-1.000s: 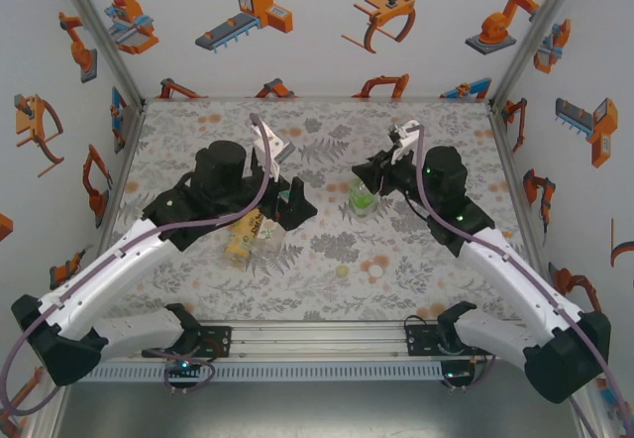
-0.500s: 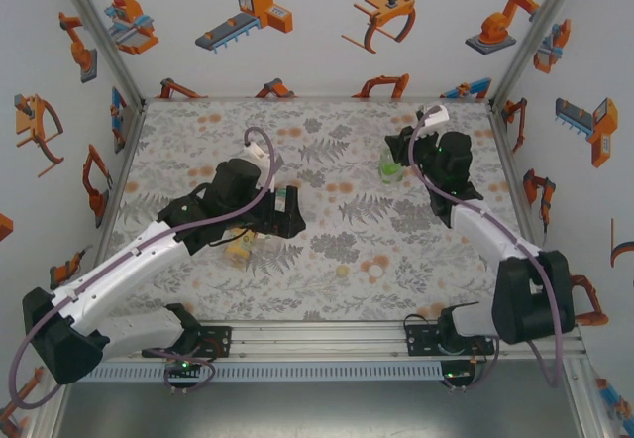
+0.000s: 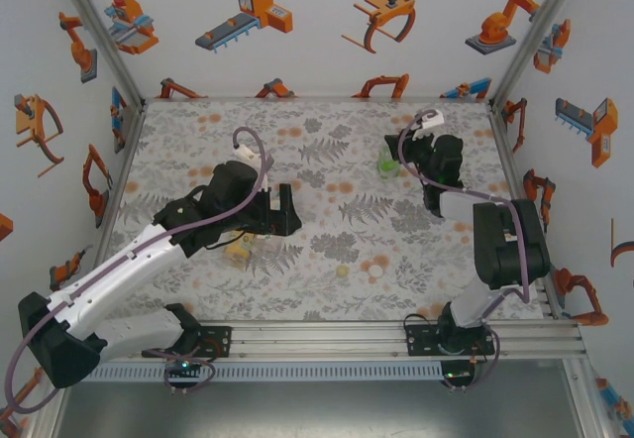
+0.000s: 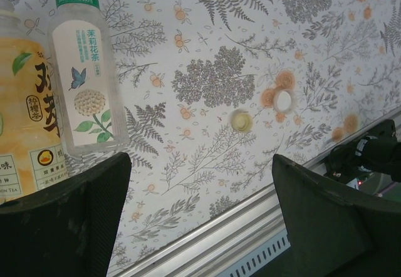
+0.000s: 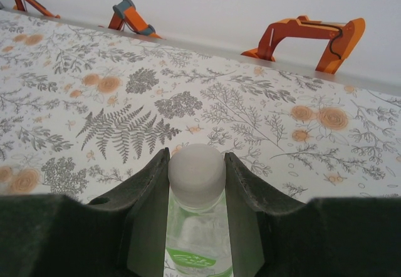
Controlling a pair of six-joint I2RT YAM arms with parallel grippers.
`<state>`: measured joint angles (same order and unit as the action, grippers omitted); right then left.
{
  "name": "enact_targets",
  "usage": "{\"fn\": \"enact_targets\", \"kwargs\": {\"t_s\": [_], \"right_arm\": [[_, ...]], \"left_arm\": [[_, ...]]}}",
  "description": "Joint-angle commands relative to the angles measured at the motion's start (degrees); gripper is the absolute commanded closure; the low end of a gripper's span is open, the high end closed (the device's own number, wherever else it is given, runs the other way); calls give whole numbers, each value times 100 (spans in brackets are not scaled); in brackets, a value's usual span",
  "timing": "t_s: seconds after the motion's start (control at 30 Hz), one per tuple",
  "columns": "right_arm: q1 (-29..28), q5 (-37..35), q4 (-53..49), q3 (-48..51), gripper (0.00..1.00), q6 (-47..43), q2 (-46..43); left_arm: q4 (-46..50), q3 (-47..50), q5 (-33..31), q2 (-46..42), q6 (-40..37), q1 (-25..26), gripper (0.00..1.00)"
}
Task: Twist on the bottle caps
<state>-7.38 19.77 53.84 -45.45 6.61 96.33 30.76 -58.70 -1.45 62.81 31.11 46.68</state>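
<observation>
On the left of the floral table (image 3: 198, 121), a yellow-orange juice bottle (image 4: 25, 120) lies on its side under the left arm. A clear bottle (image 4: 81, 83) with a white-and-green label lies just beside it (their necks run past the edge of the left wrist view, so I cannot tell whether they are capped). The left gripper (image 4: 200, 164) hovers near them, fingers spread wide with nothing between. Further right, near the front rail, a pale yellow cap (image 4: 241, 121) and a white cap (image 4: 283, 101) lie close together but not touching. At the far right, the right gripper (image 5: 196, 170) pinches the short green bottle (image 5: 197, 242) at its top, fingers pressed against either side of the pale cap (image 5: 196, 158) on its neck.
</observation>
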Motion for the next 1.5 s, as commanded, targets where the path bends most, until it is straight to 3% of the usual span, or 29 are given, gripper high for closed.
{"fn": "enact_targets", "kwargs": {"t_s": [0.0, 0.27, 0.47, 0.6, 1.03, 1.33, 1.47], "right_arm": [[22, 162, 627, 170, 92, -7, 17], [35, 332, 667, 423, 79, -206, 78], [36, 253, 650, 460, 52, -162, -98], [43, 220, 477, 383, 46, -163, -308], [70, 377, -839, 177, 45, -218, -1432], [59, 389, -3796, 65, 48, -400, -3042], [61, 421, -4638, 201, 48, -413, -3768]], "left_arm": [[105, -31, -65, -12, 112, -27, 15], [88, -20, 19, 25, 97, -27, 16], [156, -27, -62, -58, 45, -20, 15], [201, -14, -78, -111, 42, -23, 15], [634, -24, -191, 77, -324, -97, 14], [565, -70, -91, 761, -588, -150, 14], [791, -373, -197, 1343, -820, -219, 14]]}}
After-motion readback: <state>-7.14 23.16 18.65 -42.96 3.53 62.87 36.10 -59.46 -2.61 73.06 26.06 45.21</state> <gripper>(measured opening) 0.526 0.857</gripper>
